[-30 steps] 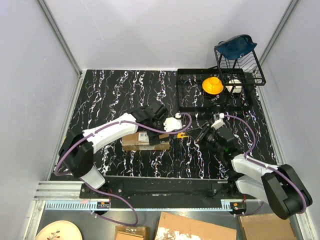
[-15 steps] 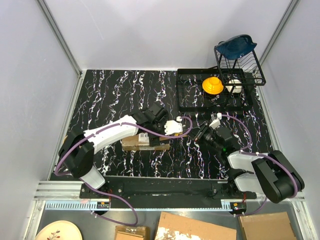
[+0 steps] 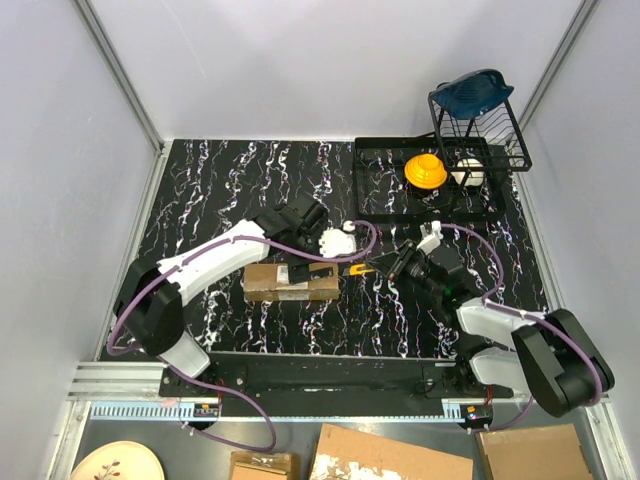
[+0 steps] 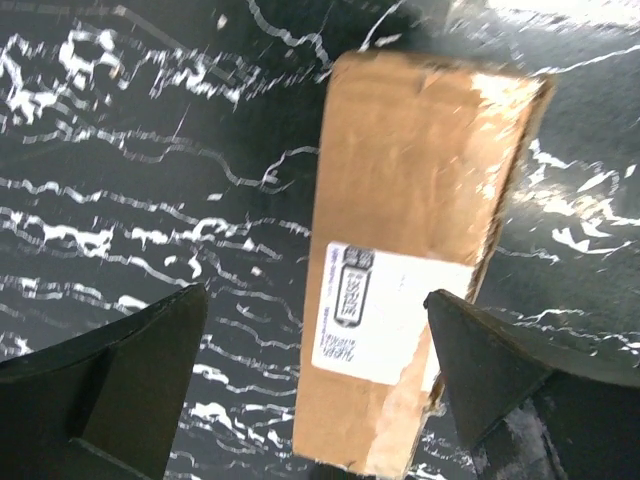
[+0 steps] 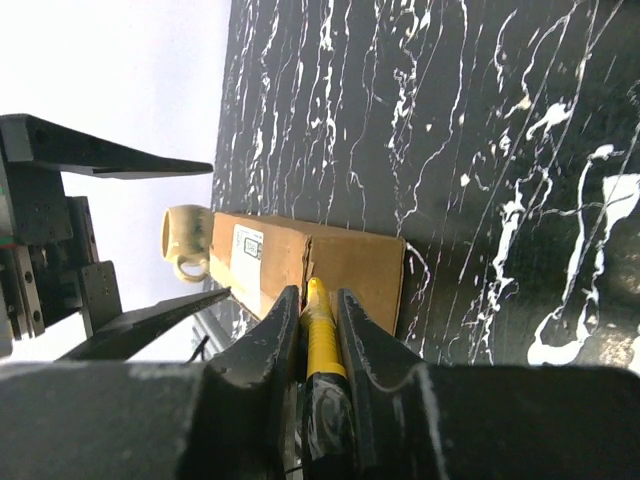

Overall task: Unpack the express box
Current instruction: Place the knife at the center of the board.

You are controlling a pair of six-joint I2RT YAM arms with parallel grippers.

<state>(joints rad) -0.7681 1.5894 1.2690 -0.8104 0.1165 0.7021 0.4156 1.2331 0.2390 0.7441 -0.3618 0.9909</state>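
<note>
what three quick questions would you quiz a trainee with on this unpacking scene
1. True or false: the left gripper is shut on the express box.
2. The right gripper holds: A) a yellow utility knife, B) a roll of tape, C) nothing.
3. What is stuck on the box's top face?
Key: 1 false, its jaws stand wide open over the box. 2 A. 3 a white label.
</note>
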